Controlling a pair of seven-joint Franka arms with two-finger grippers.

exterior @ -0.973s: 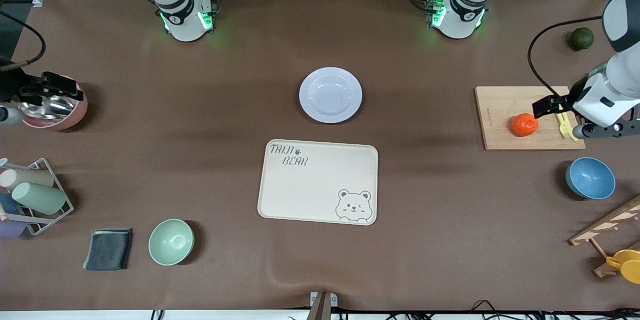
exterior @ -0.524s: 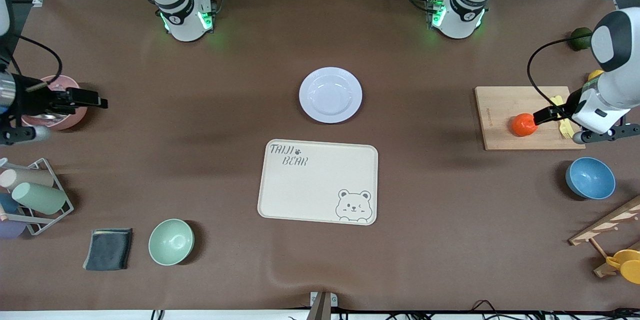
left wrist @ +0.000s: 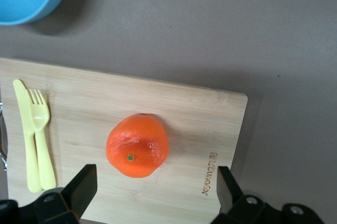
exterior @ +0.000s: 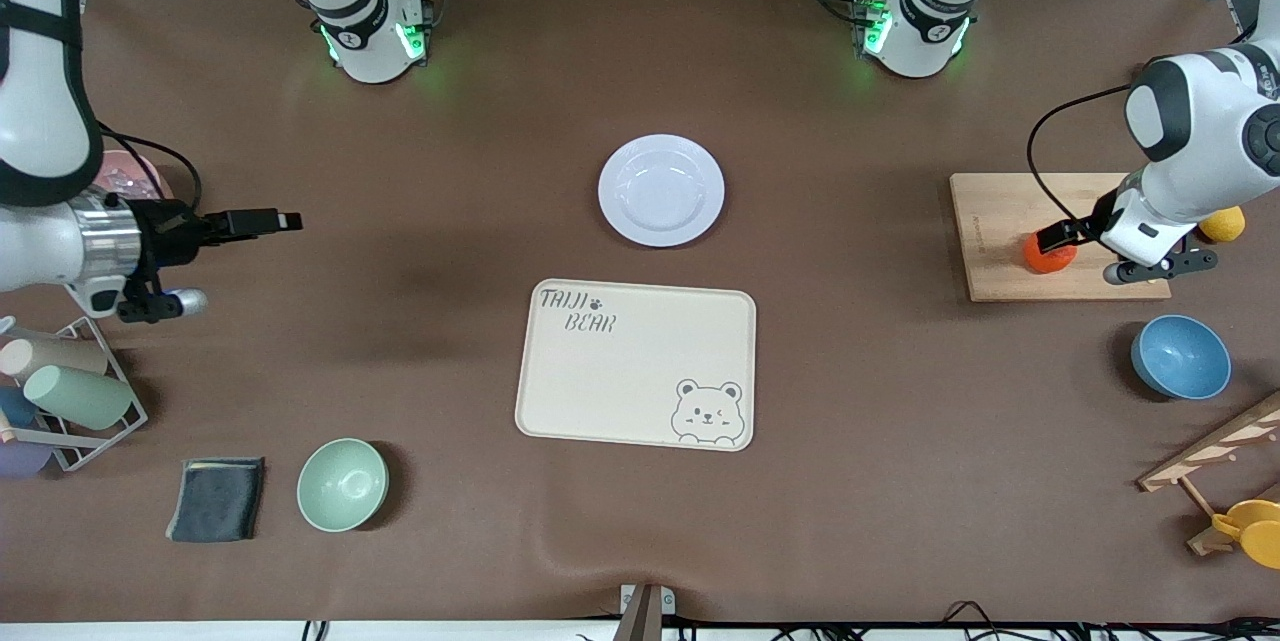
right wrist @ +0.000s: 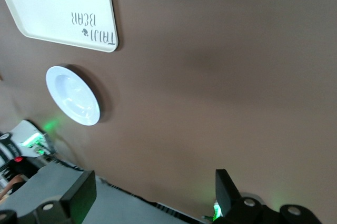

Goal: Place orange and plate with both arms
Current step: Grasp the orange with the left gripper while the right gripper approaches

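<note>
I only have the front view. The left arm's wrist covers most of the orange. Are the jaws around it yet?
Observer: No. In the left wrist view the left gripper is open, and the orange lies apart from both fingertips, on the cutting board.
Operator: Anything else on that board?
Observer: A yellow fork and knife lie side by side near one end, away from the orange.
Operator: What is the right wrist camera seeing?
Observer: The right gripper is open over bare table; the plate and a corner of the tray show farther off.
</note>
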